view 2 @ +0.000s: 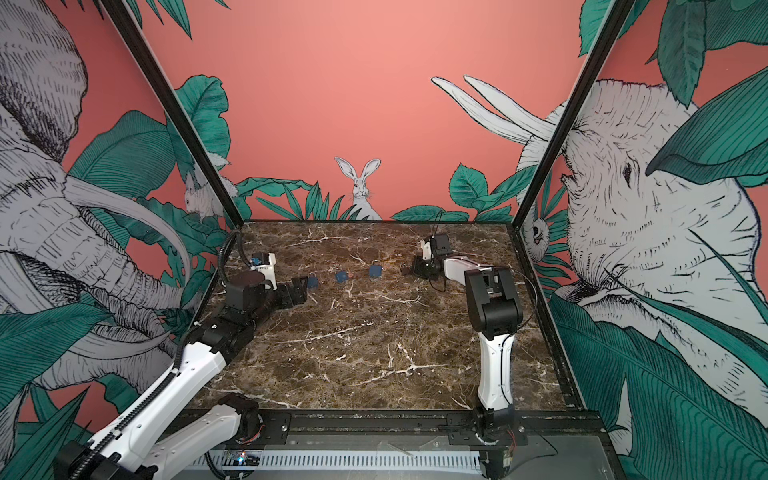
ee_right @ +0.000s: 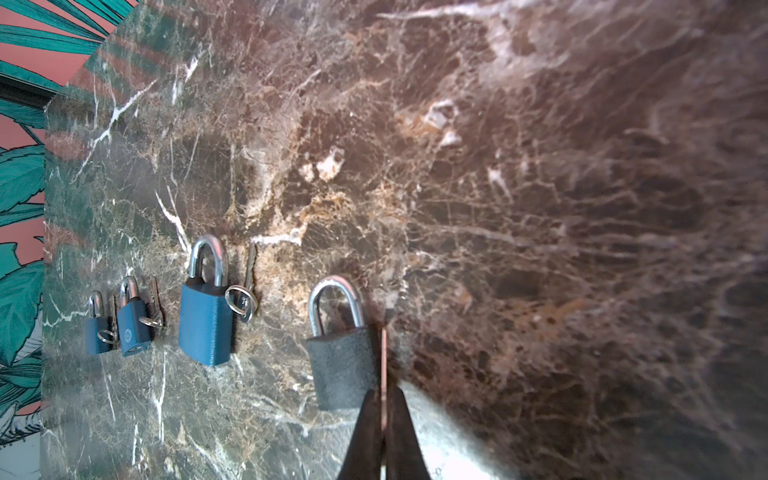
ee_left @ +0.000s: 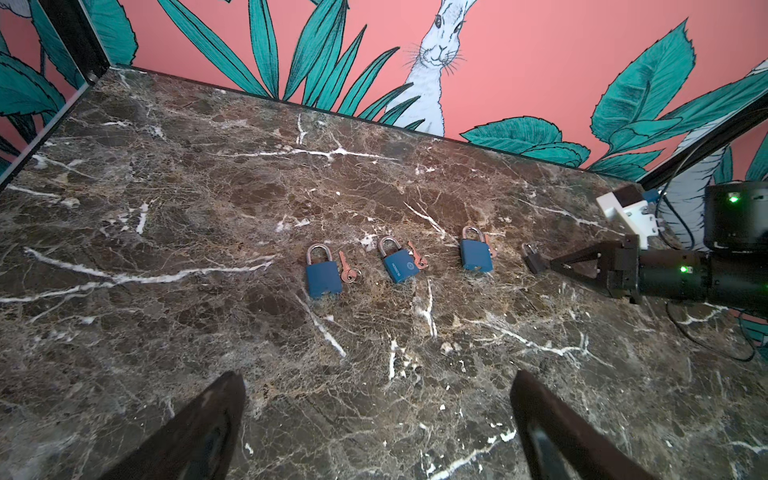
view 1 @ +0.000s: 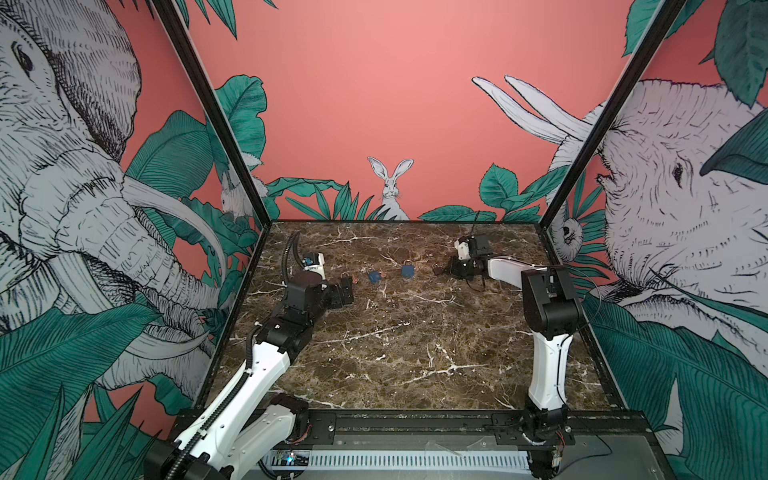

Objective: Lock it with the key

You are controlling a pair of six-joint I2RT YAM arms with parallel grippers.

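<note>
Closest in, the left arm (view 1: 257, 365) leans low and the right arm (view 1: 548, 365) stands tall, both rising from the front rail (view 1: 415, 419) of the brown marble worktop (view 1: 415, 353). The left tool (ee_left: 376, 378) hangs with its fingers spread wide and nothing between them, pointing toward a row of four padlocks lying flat across the worktop. Beyond it comes the first blue padlock (ee_left: 323, 278), near the open fingers but apart from them. Next is the second blue padlock (ee_left: 401, 266), lying tilted, then the third blue padlock (ee_left: 476, 255). Loose keys (ee_left: 347, 270) on small rings lie just beside each blue padlock. The second blue padlock bears a round emblem and a short line of lettering on its face, too small to read; no other writing can be made out. At the far end of the row lies the dark grey padlock (ee_right: 343, 370), its steel shackle pointing away from the right tool (ee_right: 383, 395). That tool's fingers are pinched together on a thin copper-coloured key (ee_right: 383, 357), held edge-on just beside the dark grey padlock's body; whether the two touch cannot be told. Farthest back, a white rabbit (view 1: 390, 187) is painted on the salmon back wall (view 1: 374, 83).
</note>
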